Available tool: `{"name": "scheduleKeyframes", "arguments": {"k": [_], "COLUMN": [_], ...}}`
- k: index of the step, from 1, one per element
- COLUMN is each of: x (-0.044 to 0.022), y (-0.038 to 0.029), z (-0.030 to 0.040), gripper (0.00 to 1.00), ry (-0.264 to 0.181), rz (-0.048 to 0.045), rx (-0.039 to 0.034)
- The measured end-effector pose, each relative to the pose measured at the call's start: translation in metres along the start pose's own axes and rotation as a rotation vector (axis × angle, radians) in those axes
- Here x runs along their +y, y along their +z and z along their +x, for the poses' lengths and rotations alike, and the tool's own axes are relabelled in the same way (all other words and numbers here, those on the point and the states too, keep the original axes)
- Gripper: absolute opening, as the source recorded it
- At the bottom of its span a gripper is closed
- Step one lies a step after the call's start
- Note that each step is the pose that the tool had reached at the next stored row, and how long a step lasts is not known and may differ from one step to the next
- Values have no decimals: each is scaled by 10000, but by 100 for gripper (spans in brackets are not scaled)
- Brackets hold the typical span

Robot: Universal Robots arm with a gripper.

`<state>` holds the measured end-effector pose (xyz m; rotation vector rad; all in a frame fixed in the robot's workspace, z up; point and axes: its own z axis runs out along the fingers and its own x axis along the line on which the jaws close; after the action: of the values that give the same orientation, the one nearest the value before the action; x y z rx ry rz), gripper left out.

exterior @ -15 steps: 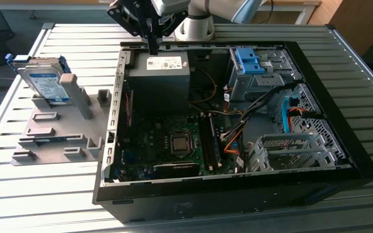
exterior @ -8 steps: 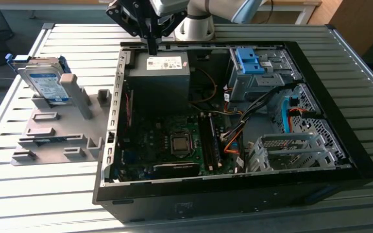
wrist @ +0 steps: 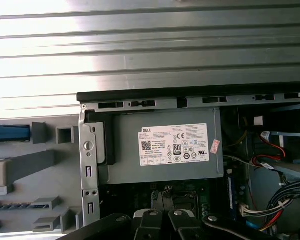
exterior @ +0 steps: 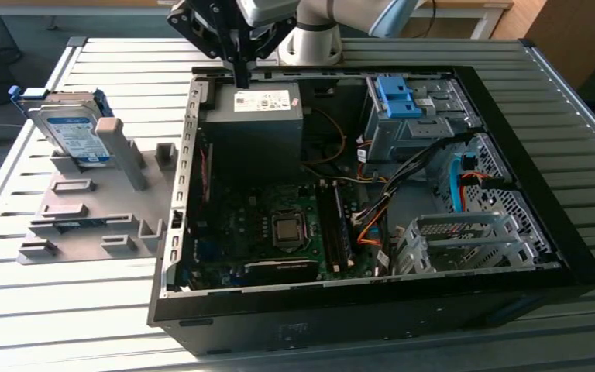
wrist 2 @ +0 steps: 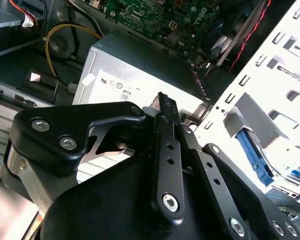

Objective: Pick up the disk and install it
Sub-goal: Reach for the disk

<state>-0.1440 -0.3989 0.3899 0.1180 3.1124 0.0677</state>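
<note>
Tool closed and empty, hanging above the power supply. We note the disk upright in the grey rack, well apart and not yet picked. We judge the pick calls for the tool opened wide.

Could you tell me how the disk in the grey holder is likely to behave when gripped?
Probably rigid: the disk has a flat metal body. Standing on edge in the grey holder, it may tip if nudged sideways.

The table is made of long grey metal strips. A big black computer box lies open on it, right below my gripper. A grey rack lies on the table too, off to one side of my gripper, just beside the box.
</note>
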Motion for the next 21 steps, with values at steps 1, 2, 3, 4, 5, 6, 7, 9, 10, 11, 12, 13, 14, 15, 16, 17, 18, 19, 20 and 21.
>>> {"name": "scheduleKeyframes", "arguments": {"k": [1,2,3,4,5,6,7,9,10,11,12,13,14,15,16,17,18,19,20,21], "x": [0,0,-1,-1,-1,-1,-1,-2,-2,-2,-2,-2,-3,-3,-3,-3,-3,-4,-4,-4], "y": [0,0,0,1,1,2,2,3,3,3,3,4,4,4,5,5,5,6,7,7], "z": [2,5,8,10,12,15,18,22,24,26,29,31,34,36,38,40,42,44,47,51], "gripper": [11,11,11,11,11,11,11,11,11,11,11,11,11,11,11,11,11,11,11,11], "ry": [0,0,0,0,0,0,0,-1,0,0,0,0,0,-1,-1,0,0,0,0,0], "rz": [1,1,1,0,1,0,1,0,1,1,1,1,1,1,1,1,1,1,1,0], "rx": [0,1,1,0,1,0,1,0,1,1,1,1,1,1,1,1,1,1,1,1]}}
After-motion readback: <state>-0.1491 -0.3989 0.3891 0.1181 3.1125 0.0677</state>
